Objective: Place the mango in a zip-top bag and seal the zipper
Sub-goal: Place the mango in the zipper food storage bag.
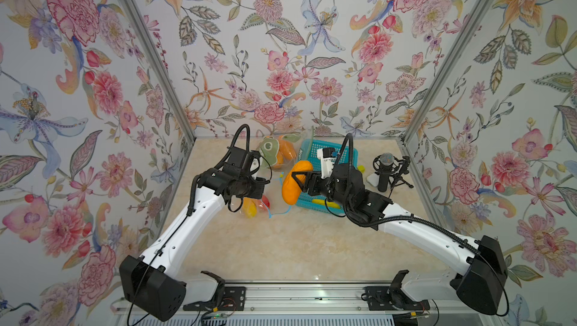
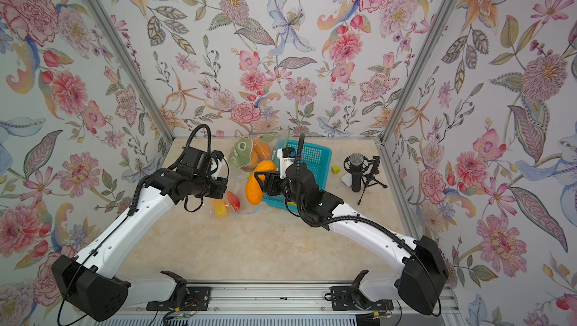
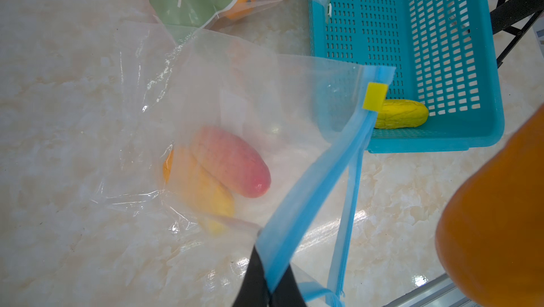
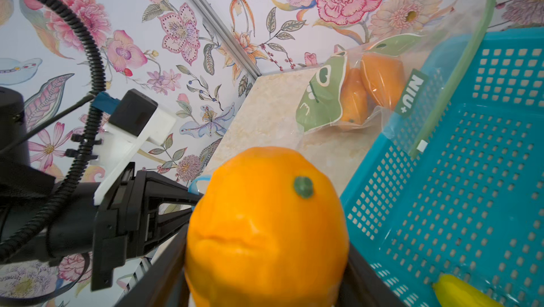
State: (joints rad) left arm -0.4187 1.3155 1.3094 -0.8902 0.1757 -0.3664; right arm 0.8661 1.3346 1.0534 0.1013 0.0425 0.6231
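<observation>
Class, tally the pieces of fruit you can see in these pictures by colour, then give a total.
Orange fruit: 3
Yellow fruit: 2
Red fruit: 1
Total: 6

The smooth orange oval mango [image 4: 265, 232] on my rig is uniform bright orange with one dark green stem spot [image 4: 303, 186]. The clear plastic zip-top bag [image 3: 235, 90] is colourless, with a light blue zipper band [image 3: 323, 179] and a yellow square slider [image 3: 375, 96]. Through its film I see one pink-red oblong fruit [image 3: 232, 161] and one yellow-orange oblong fruit [image 3: 203, 190].

The perforated plastic basket [image 3: 482, 55] is turquoise, and the ridged fruit [image 3: 401, 113] in it is lemon yellow. The second clear bag [image 4: 379, 114], at the table's far edge, bears a sage green print with white lines [image 4: 321, 96] over plain orange fruit [image 4: 379, 79].

The table [image 1: 281, 246] is cream with beige marbling. The walls [image 1: 281, 59] show pink, blue and orange flowers on white. My left arm [image 1: 187, 224] and right arm [image 1: 421, 230] are white with black joints.
</observation>
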